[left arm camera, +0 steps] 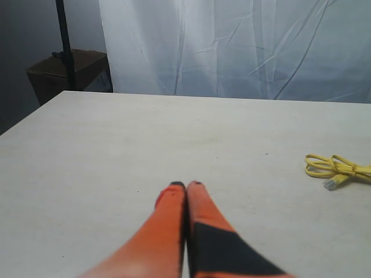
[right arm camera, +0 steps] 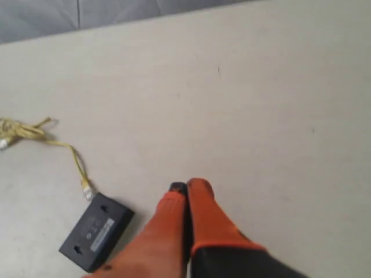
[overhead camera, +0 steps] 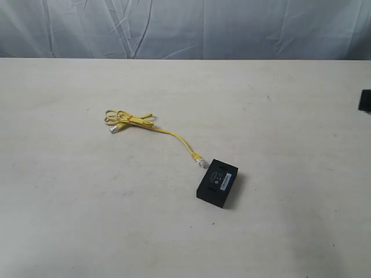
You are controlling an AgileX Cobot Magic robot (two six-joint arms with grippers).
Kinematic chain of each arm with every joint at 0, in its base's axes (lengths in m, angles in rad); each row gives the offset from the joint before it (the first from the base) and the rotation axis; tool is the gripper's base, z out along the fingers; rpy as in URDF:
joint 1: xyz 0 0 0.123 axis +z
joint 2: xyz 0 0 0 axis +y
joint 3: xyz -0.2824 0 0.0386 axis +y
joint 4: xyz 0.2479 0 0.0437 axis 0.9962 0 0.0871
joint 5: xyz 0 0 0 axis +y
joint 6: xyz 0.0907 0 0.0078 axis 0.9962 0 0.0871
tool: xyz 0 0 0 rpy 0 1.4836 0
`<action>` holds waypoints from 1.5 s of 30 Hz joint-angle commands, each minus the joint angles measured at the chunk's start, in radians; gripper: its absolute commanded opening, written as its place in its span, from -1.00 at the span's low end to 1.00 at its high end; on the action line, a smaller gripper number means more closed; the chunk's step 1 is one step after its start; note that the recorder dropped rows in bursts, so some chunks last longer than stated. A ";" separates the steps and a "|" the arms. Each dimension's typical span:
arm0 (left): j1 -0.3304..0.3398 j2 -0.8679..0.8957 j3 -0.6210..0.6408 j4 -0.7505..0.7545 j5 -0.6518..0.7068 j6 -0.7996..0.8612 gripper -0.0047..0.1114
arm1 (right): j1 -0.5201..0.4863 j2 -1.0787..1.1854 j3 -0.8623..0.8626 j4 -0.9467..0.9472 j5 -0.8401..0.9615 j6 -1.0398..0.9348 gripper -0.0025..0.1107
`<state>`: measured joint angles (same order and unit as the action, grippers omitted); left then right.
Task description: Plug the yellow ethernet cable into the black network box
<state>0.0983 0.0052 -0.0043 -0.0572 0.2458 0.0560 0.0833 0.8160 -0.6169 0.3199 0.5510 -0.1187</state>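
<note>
Exterior view: the yellow cable (overhead camera: 174, 134) lies on a pale table (overhead camera: 87, 220), left of centre. Its far part is gathered into a loose knot-like bundle (overhead camera: 131, 120), and the free plug (overhead camera: 113, 130) rests just beside that bundle. From the bundle a single strand curves toward the black box (overhead camera: 218, 183). The second plug (overhead camera: 201, 161) touches the far left corner of the box; whether it sits inside a socket cannot be told. The box lies flat near the middle of the table, with a small white label (overhead camera: 224, 179) on top. A white curtain (overhead camera: 232, 29) hangs behind the table.

Right wrist view: the right gripper (right arm camera: 188, 187) has its orange fingers pressed together with nothing between them. It hangs above bare table, near the box but apart from it.

Left wrist view: the left gripper (left arm camera: 185, 185) is likewise clenched on nothing, its orange fingers touching, well apart from the cable bundle. A dark pole (left arm camera: 64, 40) and a brown box (left arm camera: 69, 72) stand beyond the table's far corner.
</note>
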 commanded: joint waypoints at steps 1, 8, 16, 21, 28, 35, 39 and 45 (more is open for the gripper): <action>0.000 -0.005 0.004 -0.002 -0.014 -0.003 -0.92 | 0.000 0.169 0.002 0.028 0.023 -0.020 -0.97; 0.000 -0.005 0.004 -0.002 -0.014 -0.003 -0.92 | 0.138 0.412 -0.076 0.029 0.036 -0.020 -0.97; 0.000 -0.005 0.004 0.005 -0.014 -0.003 -0.92 | 0.475 0.714 -0.199 0.068 -0.011 -0.020 -0.97; 0.000 -0.005 0.004 0.005 -0.014 -0.003 -0.92 | 0.585 0.811 -0.207 0.089 -0.013 -0.047 -0.97; 0.000 -0.005 0.004 0.005 -0.014 -0.003 -0.92 | 0.598 0.892 -0.207 0.119 -0.057 -0.047 -0.97; 0.000 -0.005 0.004 0.005 -0.014 -0.003 -0.92 | 0.590 0.955 -0.207 0.129 -0.117 -0.065 -0.97; 0.000 -0.005 0.004 0.005 -0.014 -0.003 -0.92 | 0.527 0.955 -0.209 0.095 -0.143 -0.061 -0.97; 0.000 -0.005 0.004 0.005 -0.014 -0.003 -0.92 | 0.398 0.955 -0.209 0.065 -0.223 -0.061 -0.97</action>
<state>0.0983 0.0052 -0.0043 -0.0535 0.2389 0.0560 0.5183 1.7702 -0.8185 0.4119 0.3569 -0.1755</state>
